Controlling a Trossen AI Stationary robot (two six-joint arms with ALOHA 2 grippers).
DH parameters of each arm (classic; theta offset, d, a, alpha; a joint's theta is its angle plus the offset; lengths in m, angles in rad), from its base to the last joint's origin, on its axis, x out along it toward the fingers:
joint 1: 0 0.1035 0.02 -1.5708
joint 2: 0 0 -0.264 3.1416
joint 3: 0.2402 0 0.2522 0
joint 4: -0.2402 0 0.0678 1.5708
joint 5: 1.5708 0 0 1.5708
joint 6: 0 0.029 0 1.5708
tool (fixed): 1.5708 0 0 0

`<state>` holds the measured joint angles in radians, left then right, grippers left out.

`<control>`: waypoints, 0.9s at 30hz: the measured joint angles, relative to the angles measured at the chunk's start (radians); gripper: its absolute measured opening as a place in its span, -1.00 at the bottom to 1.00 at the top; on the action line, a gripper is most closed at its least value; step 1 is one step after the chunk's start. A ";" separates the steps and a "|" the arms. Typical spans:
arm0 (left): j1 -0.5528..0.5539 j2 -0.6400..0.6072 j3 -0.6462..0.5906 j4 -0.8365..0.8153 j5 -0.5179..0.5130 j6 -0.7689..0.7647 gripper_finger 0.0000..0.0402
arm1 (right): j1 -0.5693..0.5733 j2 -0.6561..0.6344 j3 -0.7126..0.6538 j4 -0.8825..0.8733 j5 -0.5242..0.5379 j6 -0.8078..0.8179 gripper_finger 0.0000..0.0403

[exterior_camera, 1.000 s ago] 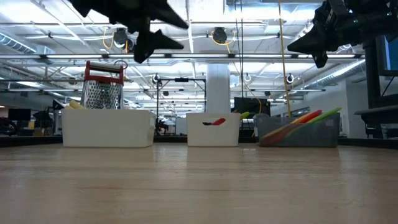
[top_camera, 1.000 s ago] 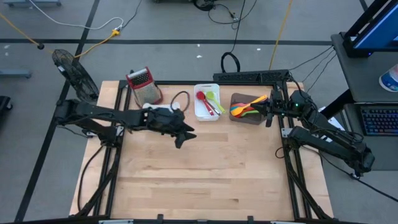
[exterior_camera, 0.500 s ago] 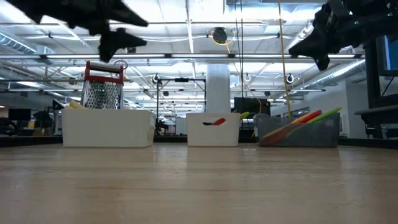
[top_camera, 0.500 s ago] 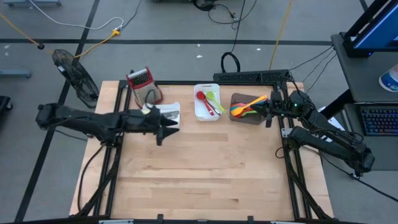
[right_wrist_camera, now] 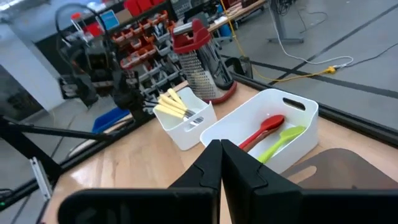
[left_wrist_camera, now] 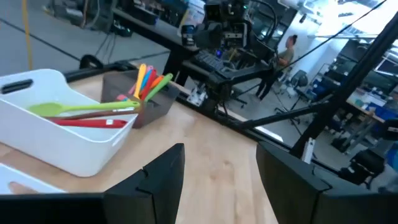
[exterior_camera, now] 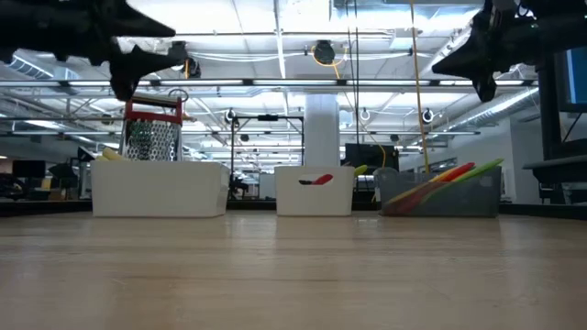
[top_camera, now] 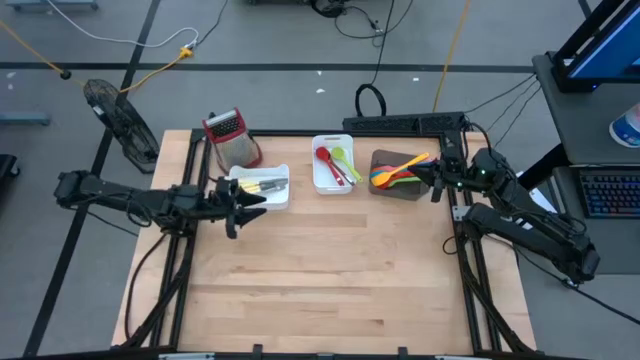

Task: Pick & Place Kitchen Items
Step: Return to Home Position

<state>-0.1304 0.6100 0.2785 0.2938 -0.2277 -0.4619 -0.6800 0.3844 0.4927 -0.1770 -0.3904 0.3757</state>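
No word, brand or number can be read in any view. The utensils point(top_camera: 338, 165), the white bins point(top_camera: 332, 190) and the grater point(top_camera: 228, 135) bear no legible marks.

along the far edge of the table point(exterior_camera: 293, 275) stand a wide white bin point(exterior_camera: 159, 189), a small white bin point(exterior_camera: 315, 192) and a dark bin point(exterior_camera: 442, 197) of slanted utensils point(exterior_camera: 456, 173). a grater point(exterior_camera: 151, 136) rises behind the wide one.

Robotics lab in open industrial hall: exposed ceiling trusses point(exterior_camera: 303, 84), strip lights point(exterior_camera: 275, 18), cables point(top_camera: 456, 42) across grey floor point(top_camera: 280, 50), red parts bins point(right_wrist_camera: 138, 9), keyboard point(top_camera: 610, 192) beside wooden desk point(top_camera: 320, 270).
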 joint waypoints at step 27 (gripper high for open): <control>-0.044 -0.129 -0.266 0.253 0.018 0.193 0.02 | 0.001 -0.309 -0.346 0.212 0.053 0.192 -1.00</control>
<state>-0.1745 0.4812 0.0124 0.5466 -0.2096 -0.2693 -0.6792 0.0750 0.1463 0.0345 -0.3378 0.5677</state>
